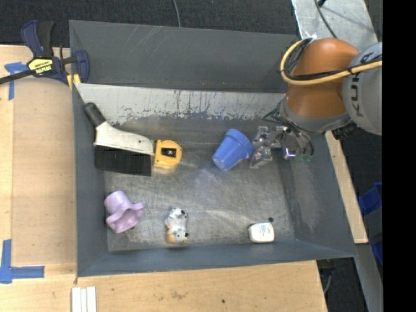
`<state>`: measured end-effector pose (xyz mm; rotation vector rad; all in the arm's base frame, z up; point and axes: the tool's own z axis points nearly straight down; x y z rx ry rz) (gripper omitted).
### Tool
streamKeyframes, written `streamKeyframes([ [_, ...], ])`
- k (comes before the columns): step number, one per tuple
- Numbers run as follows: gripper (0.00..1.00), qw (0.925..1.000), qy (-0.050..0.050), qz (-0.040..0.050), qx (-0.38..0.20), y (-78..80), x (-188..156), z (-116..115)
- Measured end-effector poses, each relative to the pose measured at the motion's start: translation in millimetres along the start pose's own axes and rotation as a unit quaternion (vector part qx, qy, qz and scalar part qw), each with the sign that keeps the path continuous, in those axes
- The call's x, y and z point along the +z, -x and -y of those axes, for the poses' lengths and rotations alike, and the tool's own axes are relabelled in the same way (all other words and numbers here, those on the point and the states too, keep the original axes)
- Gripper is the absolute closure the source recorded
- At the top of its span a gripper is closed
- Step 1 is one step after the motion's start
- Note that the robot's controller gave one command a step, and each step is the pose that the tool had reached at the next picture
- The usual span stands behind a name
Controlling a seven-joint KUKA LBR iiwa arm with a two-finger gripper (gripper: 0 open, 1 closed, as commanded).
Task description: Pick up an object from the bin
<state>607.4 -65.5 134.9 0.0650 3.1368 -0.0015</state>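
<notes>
My gripper hangs at the bin's right side, toward the back wall, below the orange cover. Its metal fingers point down and left, and nothing shows between them. A blue plastic cup lies on its side just left of the fingertips, very close to them or touching; I cannot tell which.
A yellow tape measure and a black-bristled brush with a white back lie at the left. Along the front are a lilac plastic piece, a small white-and-brown toy animal and a small white container.
</notes>
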Motion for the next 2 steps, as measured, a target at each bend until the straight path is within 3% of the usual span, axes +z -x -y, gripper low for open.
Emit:
streamKeyframes([
  [2, 1.00, 0.9999, 0.001, -0.0008, -0.015, -17.6, 0, -30],
])
